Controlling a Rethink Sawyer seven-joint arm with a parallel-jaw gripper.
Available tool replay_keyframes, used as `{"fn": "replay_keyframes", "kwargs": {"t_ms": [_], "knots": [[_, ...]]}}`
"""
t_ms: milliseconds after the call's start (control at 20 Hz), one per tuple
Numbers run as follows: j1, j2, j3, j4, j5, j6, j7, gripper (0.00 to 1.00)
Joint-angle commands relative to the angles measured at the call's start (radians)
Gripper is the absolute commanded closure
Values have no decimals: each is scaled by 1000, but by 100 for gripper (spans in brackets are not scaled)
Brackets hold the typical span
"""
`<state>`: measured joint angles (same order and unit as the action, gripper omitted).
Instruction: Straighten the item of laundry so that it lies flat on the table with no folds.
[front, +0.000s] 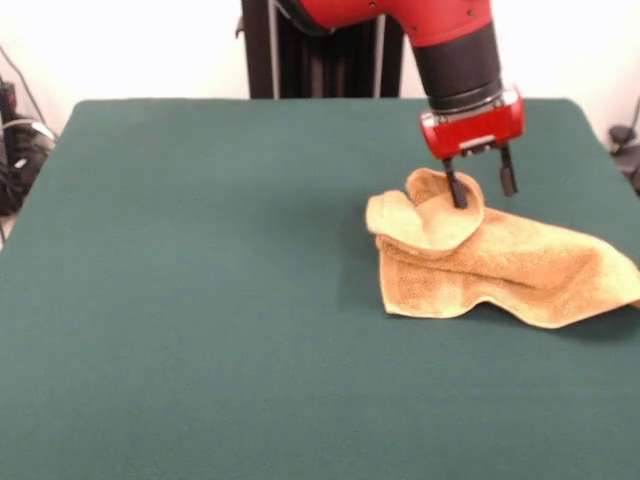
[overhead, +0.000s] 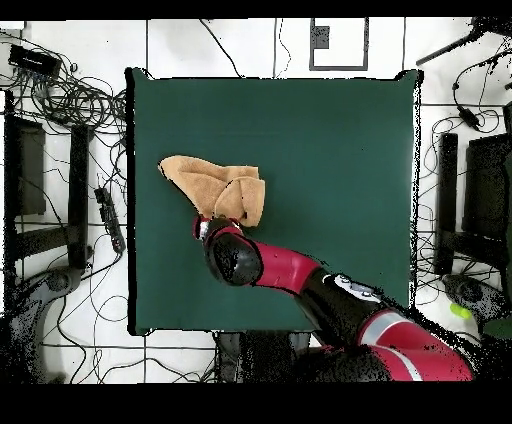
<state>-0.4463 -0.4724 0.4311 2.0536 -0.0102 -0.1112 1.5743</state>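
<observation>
Beneath the red-and-black claw (front: 481, 185), its fingers apart, a crumpled orange-tan terry towel (front: 500, 265) lies on the dark green felt tabletop (front: 200, 300); one finger touches a curled-over flap. Grasping looks under way; next, probably clamp and pull outward.

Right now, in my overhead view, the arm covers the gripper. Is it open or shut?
Observer: Open. In the front view the gripper has its two fingers apart.
Operator: Does it hold the towel?
Observer: No, nothing is clamped. One finger reaches down into a curled flap of the towel; the other hangs beside it above the bare table.
Operator: Does the flap lie flat?
Observer: No. It curls up off the rest of the towel like a shallow cup.
</observation>
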Motion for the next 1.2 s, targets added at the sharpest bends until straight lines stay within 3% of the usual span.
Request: {"fn": "replay_keyframes", "kwargs": {"t_ms": [50, 500, 550, 1050, 1200], "knots": [[61, 33, -57, -128, 52, 9, 176, 0], [116, 46, -154, -182, 18, 12, 131, 0], [124, 48, -164, -193, 9, 7, 128, 100], [114, 42, -150, -199, 12, 13, 149, 100], [121, -1, -159, -169, 20, 26, 161, 100]]}}
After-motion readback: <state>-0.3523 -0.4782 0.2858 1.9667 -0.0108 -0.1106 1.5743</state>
